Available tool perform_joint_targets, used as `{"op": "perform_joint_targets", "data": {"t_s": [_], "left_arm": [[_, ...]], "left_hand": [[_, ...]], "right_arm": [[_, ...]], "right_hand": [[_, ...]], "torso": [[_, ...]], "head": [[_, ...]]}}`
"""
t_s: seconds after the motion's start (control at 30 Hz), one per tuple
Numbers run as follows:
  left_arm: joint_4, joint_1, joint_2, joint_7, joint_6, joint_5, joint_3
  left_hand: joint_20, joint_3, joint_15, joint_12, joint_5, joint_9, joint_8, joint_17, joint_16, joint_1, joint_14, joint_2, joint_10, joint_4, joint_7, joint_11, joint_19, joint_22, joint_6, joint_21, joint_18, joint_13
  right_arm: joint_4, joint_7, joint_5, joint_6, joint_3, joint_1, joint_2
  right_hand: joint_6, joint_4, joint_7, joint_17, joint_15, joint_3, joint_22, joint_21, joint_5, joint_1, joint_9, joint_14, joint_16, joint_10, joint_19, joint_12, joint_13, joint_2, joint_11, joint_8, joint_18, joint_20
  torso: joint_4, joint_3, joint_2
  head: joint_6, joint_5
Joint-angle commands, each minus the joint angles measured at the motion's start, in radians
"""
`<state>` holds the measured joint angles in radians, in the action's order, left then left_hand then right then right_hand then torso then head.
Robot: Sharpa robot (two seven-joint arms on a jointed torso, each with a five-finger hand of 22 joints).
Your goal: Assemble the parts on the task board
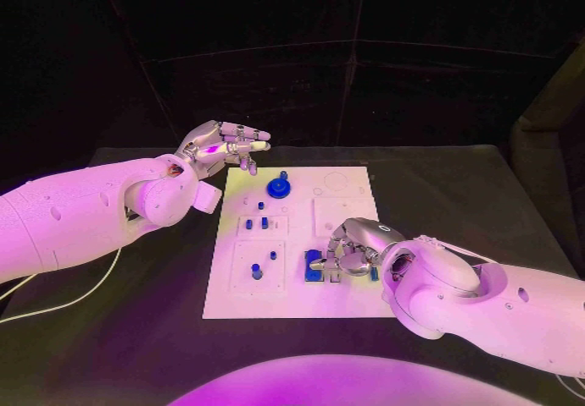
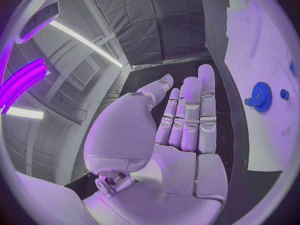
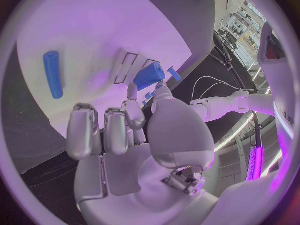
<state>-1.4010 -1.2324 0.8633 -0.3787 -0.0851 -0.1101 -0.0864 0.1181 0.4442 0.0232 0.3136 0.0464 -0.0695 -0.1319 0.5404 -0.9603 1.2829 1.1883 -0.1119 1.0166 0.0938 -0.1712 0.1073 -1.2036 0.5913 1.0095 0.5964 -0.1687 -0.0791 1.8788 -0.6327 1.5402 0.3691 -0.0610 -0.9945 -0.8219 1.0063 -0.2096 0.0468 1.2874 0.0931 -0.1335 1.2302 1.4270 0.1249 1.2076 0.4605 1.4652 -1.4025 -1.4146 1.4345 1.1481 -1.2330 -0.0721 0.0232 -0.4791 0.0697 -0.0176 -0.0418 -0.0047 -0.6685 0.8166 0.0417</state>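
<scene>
The task is looking partly done: on the white board (image 1: 298, 300) in the frame's middle several blue pegs (image 1: 256, 271) are standing, the right hand (image 1: 351, 249) is pinching a blue block (image 1: 314, 265) low on it, and the left hand (image 1: 223, 145) is hovering upper left, fingers (image 2: 190, 115) loosely spread, holding nothing.

**Left hand held open beside the task board**

The left hand (image 2: 181, 135) is seen with fingers (image 2: 206, 105) stretched out straight and close together, nothing held. Beyond the fingertips' side, the white task board (image 2: 262, 135) is seen, with a blue gear (image 2: 261, 96) and a small blue peg (image 2: 284, 94) just beside it.
</scene>
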Motion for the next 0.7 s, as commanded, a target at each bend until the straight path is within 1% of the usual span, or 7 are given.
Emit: {"op": "perform_joint_targets", "data": {"t_s": [0.03, 0.2, 0.47, 0.53, 0.6, 0.7], "left_arm": [[0.001, -0.002, -0.002, -0.003, 0.014, 0.002, 0.0], [0.003, -0.002, -0.003, -0.003, 0.014, 0.002, 0.0], [0.004, -0.002, -0.003, -0.003, 0.014, 0.002, 0.0], [0.004, -0.002, -0.003, -0.003, 0.014, 0.002, 0.0], [0.004, -0.002, -0.003, -0.003, 0.014, 0.002, 0.0], [0.004, -0.002, -0.002, -0.003, 0.014, 0.002, 0.0]], "left_hand": [[0.0, -0.004, -0.002, 0.006, 0.005, 0.001, -0.004, -0.001, 0.002, 0.001, -0.006, 0.009, -0.007, 0.002, -0.003, 0.002, 0.007, -0.001, -0.002, -0.003, -0.013, 0.002], [0.0, -0.004, -0.002, 0.006, 0.005, 0.001, -0.004, -0.001, 0.002, 0.001, -0.006, 0.009, -0.007, 0.002, -0.003, 0.002, 0.007, -0.001, -0.002, -0.003, -0.013, 0.002], [0.0, -0.004, -0.002, 0.006, 0.005, 0.001, -0.004, -0.001, 0.002, 0.001, -0.006, 0.009, -0.007, 0.002, -0.003, 0.002, 0.007, -0.001, -0.002, -0.003, -0.013, 0.002], [0.001, -0.004, -0.001, 0.006, 0.005, 0.001, -0.004, -0.001, 0.002, 0.001, -0.007, 0.01, -0.008, 0.002, -0.003, 0.002, 0.008, -0.002, -0.001, -0.004, -0.013, 0.002], [0.001, -0.004, -0.001, 0.007, 0.005, 0.001, -0.004, -0.002, 0.003, 0.002, -0.008, 0.011, -0.008, 0.002, -0.003, 0.002, 0.008, -0.002, -0.001, -0.004, -0.014, 0.002], [0.001, -0.004, -0.001, 0.007, 0.005, 0.001, -0.004, -0.002, 0.003, 0.002, -0.008, 0.011, -0.008, 0.002, -0.003, 0.002, 0.008, -0.002, -0.001, -0.004, -0.014, 0.002]], "right_arm": [[-0.001, 0.028, 0.025, -0.022, -0.001, -0.001, 0.0], [-0.009, 0.016, 0.044, -0.028, -0.001, -0.001, 0.007], [-0.021, 0.01, 0.068, -0.031, -0.001, -0.001, 0.019], [-0.02, 0.026, 0.067, -0.026, -0.001, -0.001, 0.018], [-0.017, 0.055, 0.059, -0.012, -0.001, -0.001, 0.016], [-0.008, 0.105, 0.041, 0.022, -0.001, 0.0, 0.009]], "right_hand": [[-0.002, 0.023, -0.002, 0.001, 0.0, 0.0, 0.001, -0.005, 0.002, 0.033, 0.005, 0.055, 0.004, -0.001, -0.002, -0.006, -0.001, 0.005, 0.006, -0.007, -0.003, 0.001], [-0.002, 0.036, -0.003, 0.0, 0.0, -0.002, 0.001, -0.005, 0.0, 0.048, 0.009, 0.054, 0.005, -0.001, -0.002, -0.009, -0.001, 0.013, 0.006, -0.009, -0.004, 0.001], [-0.002, 0.043, -0.003, -0.001, 0.0, -0.003, 0.001, -0.005, 0.0, 0.055, 0.011, 0.054, 0.006, -0.001, -0.002, -0.01, -0.001, 0.02, 0.006, -0.01, -0.004, 0.001], [-0.001, 0.043, -0.002, 0.0, 0.0, -0.006, 0.004, -0.004, -0.002, 0.052, 0.012, 0.054, 0.005, -0.002, 0.0, -0.008, -0.003, 0.021, 0.006, -0.011, -0.004, 0.001], [0.0, 0.042, -0.002, 0.003, 0.0, -0.012, 0.007, -0.003, -0.004, 0.045, 0.014, 0.055, 0.004, -0.004, 0.001, -0.005, -0.006, 0.022, 0.006, -0.012, -0.005, 0.001], [0.001, 0.038, -0.003, 0.012, 0.001, -0.023, 0.015, 0.0, -0.009, 0.034, 0.016, 0.057, -0.002, -0.009, 0.004, 0.004, -0.014, 0.023, 0.007, -0.013, -0.006, 0.001]], "torso": [[0.0013, -0.0006, 0.0], [0.0019, 0.0006, -0.001], [0.0008, -0.001, 0.0], [0.0006, -0.0011, 0.0], [0.0001, -0.0003, 0.0], [0.0007, 0.0, 0.0]], "head": [[0.001, -0.004], [0.001, -0.003], [0.002, -0.003], [0.002, -0.003], [0.004, -0.002], [0.004, -0.001]]}}
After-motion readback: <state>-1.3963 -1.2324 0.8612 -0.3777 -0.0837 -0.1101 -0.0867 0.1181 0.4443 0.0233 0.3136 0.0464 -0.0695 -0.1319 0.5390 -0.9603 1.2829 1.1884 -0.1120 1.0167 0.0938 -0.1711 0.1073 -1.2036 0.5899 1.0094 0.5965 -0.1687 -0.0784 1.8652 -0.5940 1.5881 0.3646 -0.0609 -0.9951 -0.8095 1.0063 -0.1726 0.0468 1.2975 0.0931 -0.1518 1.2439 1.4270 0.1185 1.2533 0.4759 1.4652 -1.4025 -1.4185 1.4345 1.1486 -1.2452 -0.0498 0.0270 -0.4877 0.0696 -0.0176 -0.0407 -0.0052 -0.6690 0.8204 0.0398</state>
